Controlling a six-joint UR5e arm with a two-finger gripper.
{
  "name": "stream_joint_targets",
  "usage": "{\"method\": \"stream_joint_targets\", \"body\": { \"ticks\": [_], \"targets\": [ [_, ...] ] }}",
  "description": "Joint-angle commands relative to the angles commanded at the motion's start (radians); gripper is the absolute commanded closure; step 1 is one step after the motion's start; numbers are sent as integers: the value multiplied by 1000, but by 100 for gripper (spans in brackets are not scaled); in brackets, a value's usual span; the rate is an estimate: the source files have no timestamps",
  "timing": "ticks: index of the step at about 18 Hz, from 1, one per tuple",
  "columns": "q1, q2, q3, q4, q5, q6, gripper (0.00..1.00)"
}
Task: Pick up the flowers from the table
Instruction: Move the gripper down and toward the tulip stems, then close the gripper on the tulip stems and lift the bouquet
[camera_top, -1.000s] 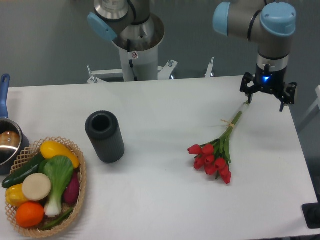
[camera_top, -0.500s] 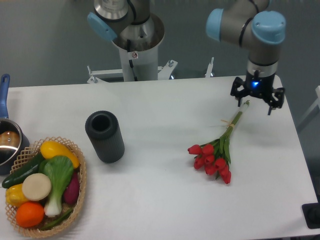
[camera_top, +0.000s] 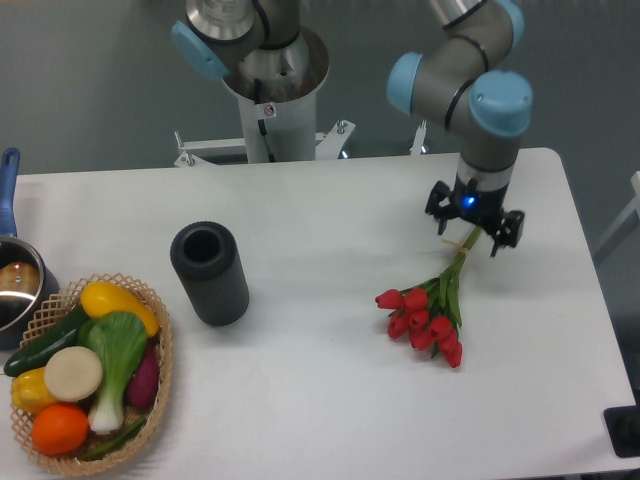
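Right now we have our gripper (camera_top: 472, 224) spread open and poised over the upper end of the stems of the flowers (camera_top: 432, 307), with one finger showing on either side of the stalks and nothing clamped between them; whether the fingers touch the stems we cannot tell from this angle. From the gripper, the bunch runs down and toward the camera across the table (camera_top: 330, 400), lying flat, its pale band just below the fingers and its red heads at the far end of the bunch, nearer the front edge. Well off to the side of the gripper, across the middle of the table, a dark cylindrical cup (camera_top: 209, 272) stands upright with its opening facing up. Farther still in that direction, near the table's corner, sits a wicker basket (camera_top: 160, 385) filled with mixed vegetables and fruit, and beside it at the edge a pot (camera_top: 18, 285) with a blue handle.
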Motion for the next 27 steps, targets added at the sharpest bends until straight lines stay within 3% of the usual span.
{"method": "stream_joint_targets", "body": {
  "ticks": [5,8,9,11,12,16,24,27],
  "targets": [
    [-60,-49,54,0,0,-74,0],
    [-75,-55,46,0,2,-80,0],
    [-75,-57,49,0,2,-77,12],
    [-83,-55,51,-2,2,-80,76],
    [-86,-54,45,-2,5,-77,100],
    [-91,0,45,-6,8,-233,100],
    [-52,78,66,-14,9,-245,100],
    [-31,87,98,-64,18,-242,100]
  ]
}}
